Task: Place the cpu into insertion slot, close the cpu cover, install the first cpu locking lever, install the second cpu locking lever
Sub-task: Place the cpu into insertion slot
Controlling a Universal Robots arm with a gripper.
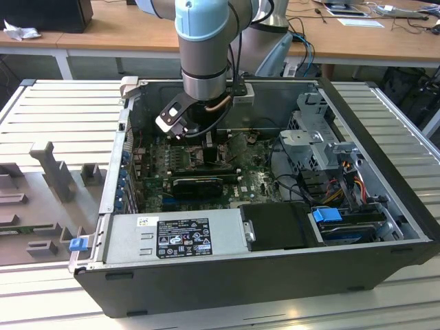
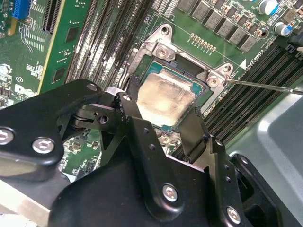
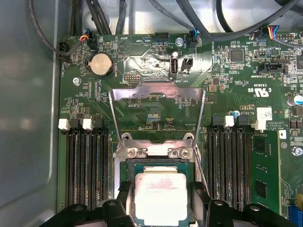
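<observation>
The cpu (image 3: 161,201), a pale silver square, lies in the insertion slot (image 3: 156,163) on the green motherboard; in the second wrist view the cpu (image 2: 165,97) sits level inside the dark rim of the slot (image 2: 187,64). My gripper (image 3: 161,189) straddles it, with one black finger (image 2: 127,111) and the other finger (image 2: 191,127) open beside opposite edges of the chip. The cpu cover (image 3: 156,92) stands flipped up and open behind the slot. A thin locking lever (image 2: 265,86) sticks out unlatched beside it. In the exterior view my gripper (image 1: 199,141) is low inside the computer case.
Long black memory slots (image 3: 85,165) run on both sides of the socket, more (image 3: 232,161) opposite. Cables (image 3: 104,14) hang at the case wall. A grey drive cage (image 1: 316,134) and power supply (image 1: 175,234) crowd the case; slatted table (image 1: 62,110) around.
</observation>
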